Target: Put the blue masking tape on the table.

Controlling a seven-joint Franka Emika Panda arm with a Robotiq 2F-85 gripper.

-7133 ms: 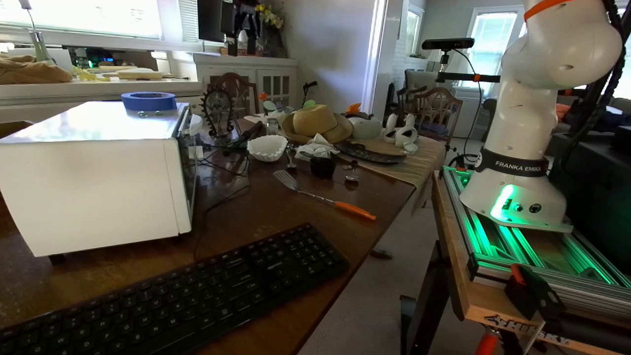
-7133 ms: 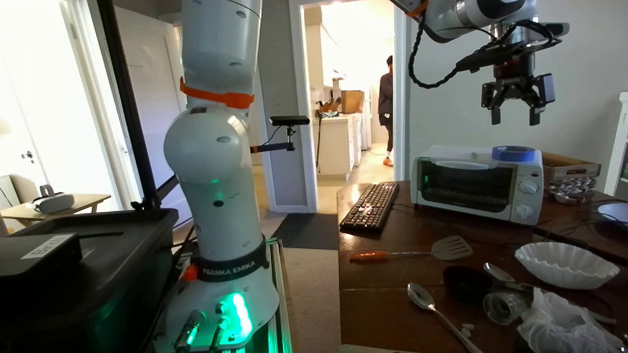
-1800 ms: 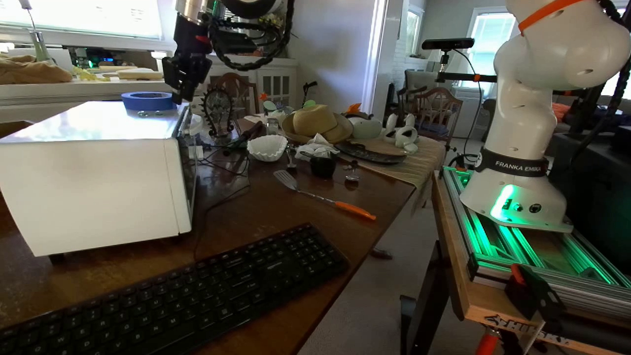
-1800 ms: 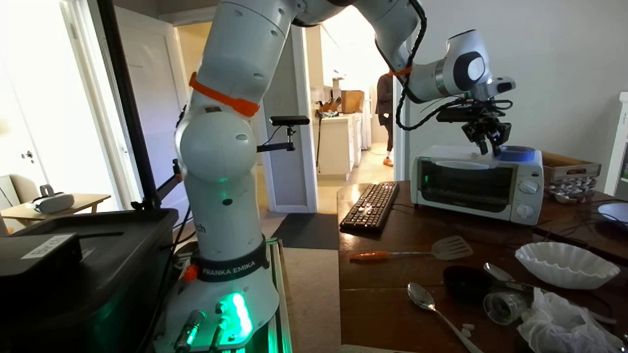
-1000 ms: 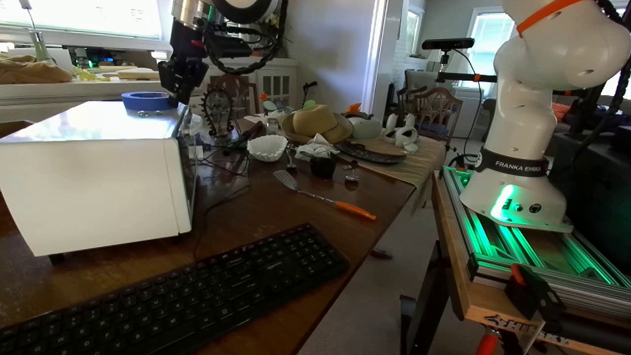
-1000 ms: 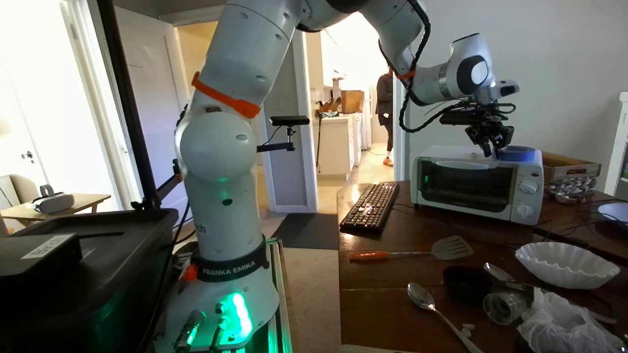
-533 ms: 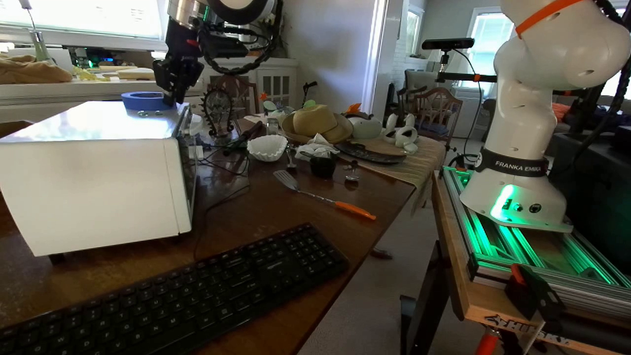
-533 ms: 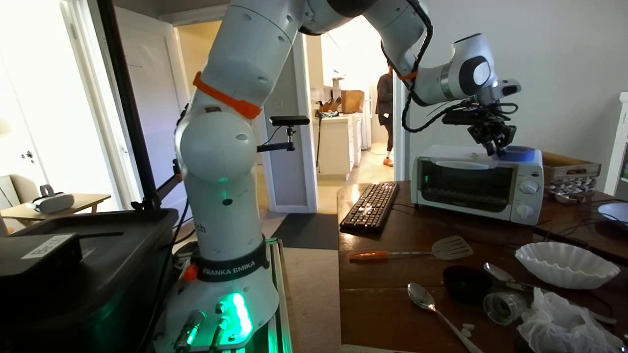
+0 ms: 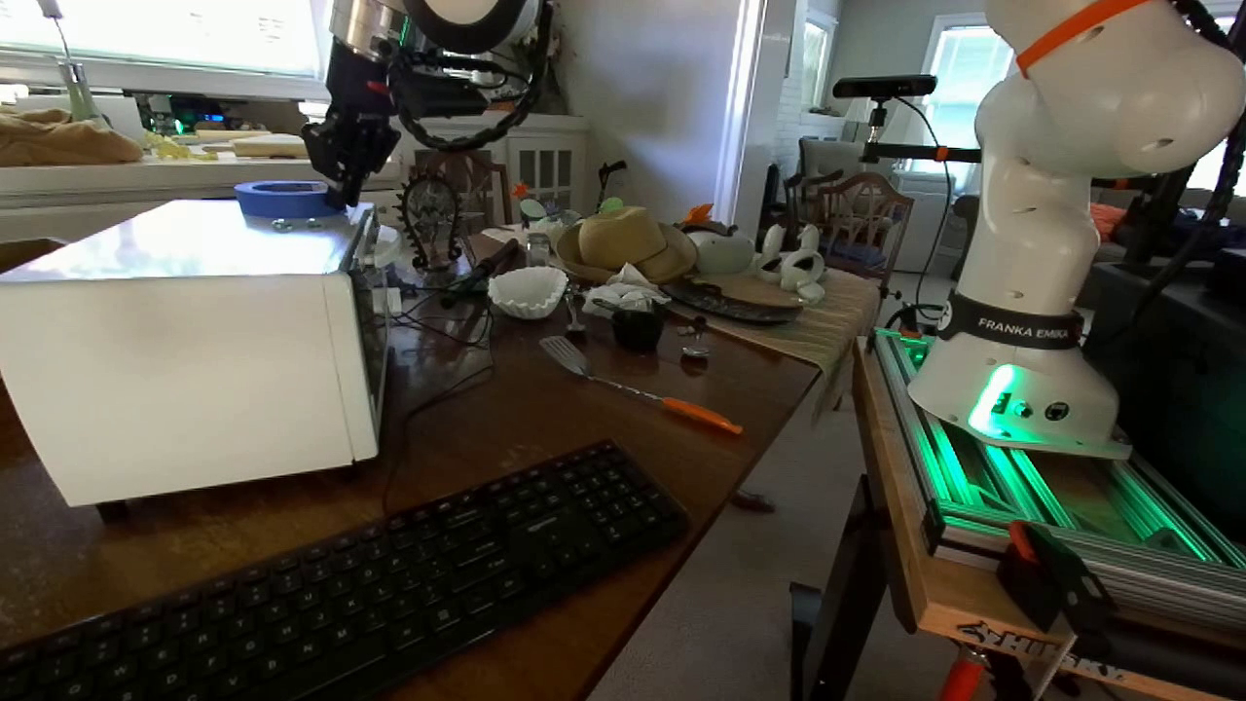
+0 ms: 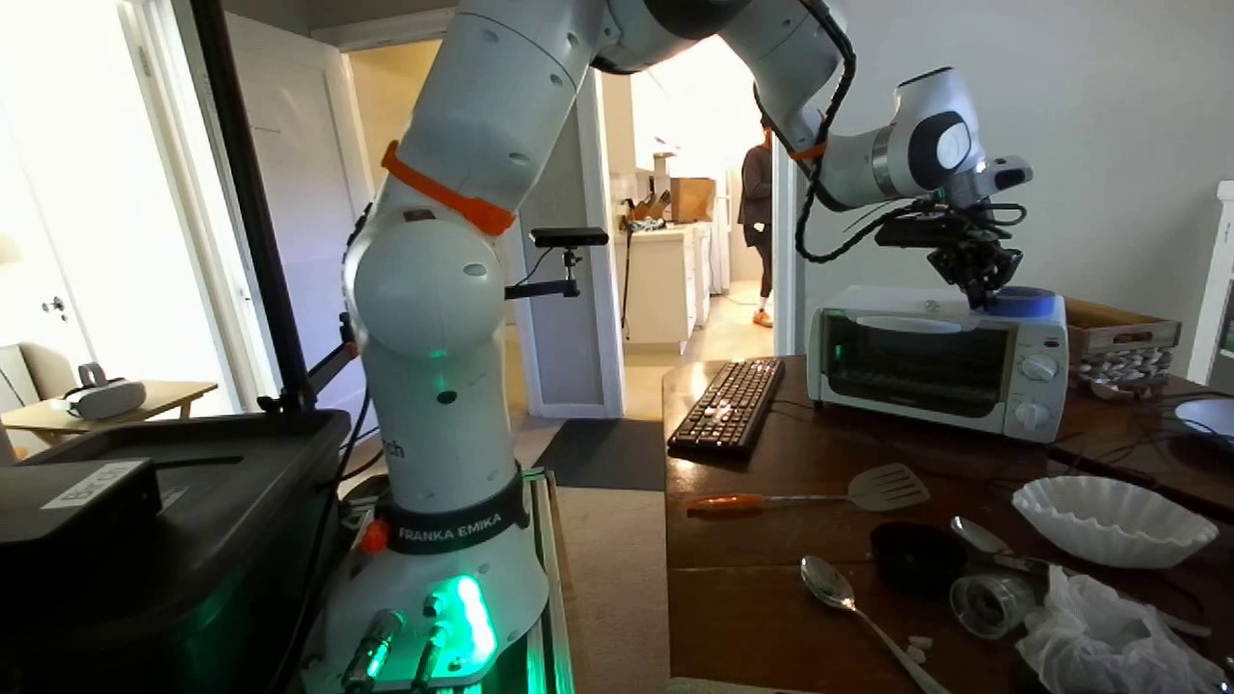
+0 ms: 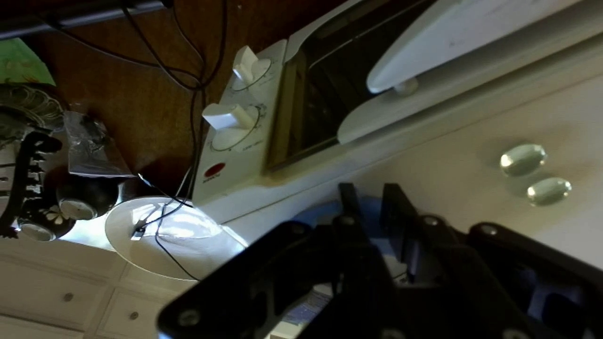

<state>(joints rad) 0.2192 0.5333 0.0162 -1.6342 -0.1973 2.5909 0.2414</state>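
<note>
The blue masking tape (image 9: pixel 284 200) lies flat on top of the white toaster oven, near its front edge. In an exterior view the same roll (image 10: pixel 1022 302) sits above the control knobs. My gripper (image 10: pixel 979 301) is tilted down at the roll's rim, its fingertips beside or against it. In the wrist view the gripper (image 11: pixel 369 186) keeps a narrow gap between its fingers, and part of the tape (image 11: pixel 317 210) shows behind and between them. Whether both fingers touch the roll I cannot tell. Dark brown table (image 9: pixel 506 409) surrounds the toaster oven's base.
Two glassy beads (image 11: pixel 523 159) sit on the toaster oven top, near the gripper. A black keyboard (image 9: pixel 389 584), an orange-handled spatula (image 9: pixel 633 392), a white fluted bowl (image 10: pixel 1113 520) and a spoon (image 10: pixel 829 583) lie on the table. A wooden crate (image 10: pixel 1123 333) stands beside the toaster oven.
The arm has come down from above to the tape on the toaster oven. Over the last second it has edged further towards the roll and its jaws have narrowed. The tape has shifted slightly away.
</note>
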